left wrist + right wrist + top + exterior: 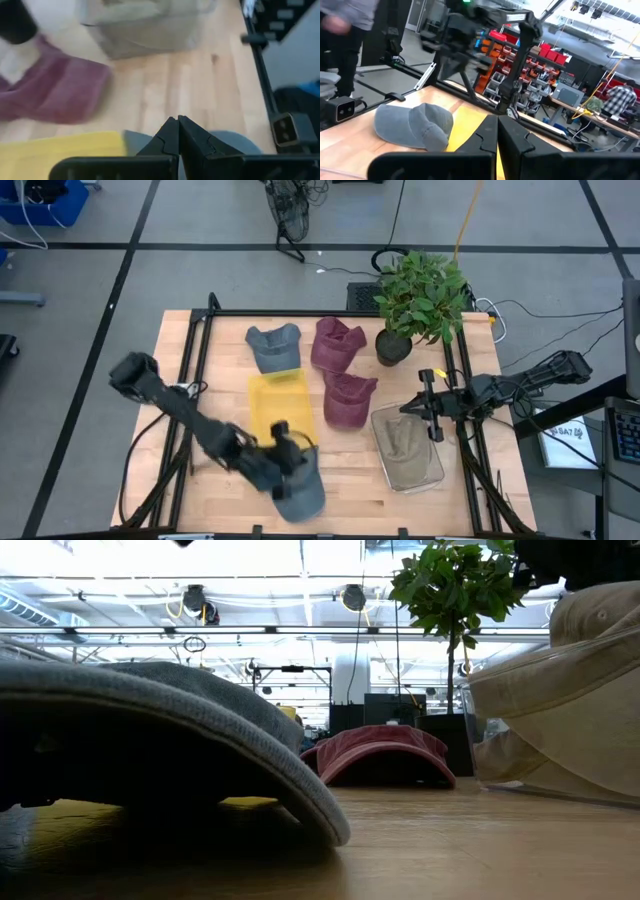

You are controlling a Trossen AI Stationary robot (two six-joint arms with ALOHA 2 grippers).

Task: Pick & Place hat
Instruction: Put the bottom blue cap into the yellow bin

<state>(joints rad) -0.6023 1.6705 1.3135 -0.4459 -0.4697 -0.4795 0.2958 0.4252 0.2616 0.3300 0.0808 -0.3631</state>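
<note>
Low in the frame's centre-left, the left tool (284,442), fingers together, hangs over a grey hat (300,488) near the desk's (350,470) front edge. Likely next: part the fingers and take the crown cleanly. Just beside it lie a yellow tray (280,405), maroon hats (347,398) and a clear bin (408,445). The right tool (432,408), fingers together, waits above that bin.
</note>
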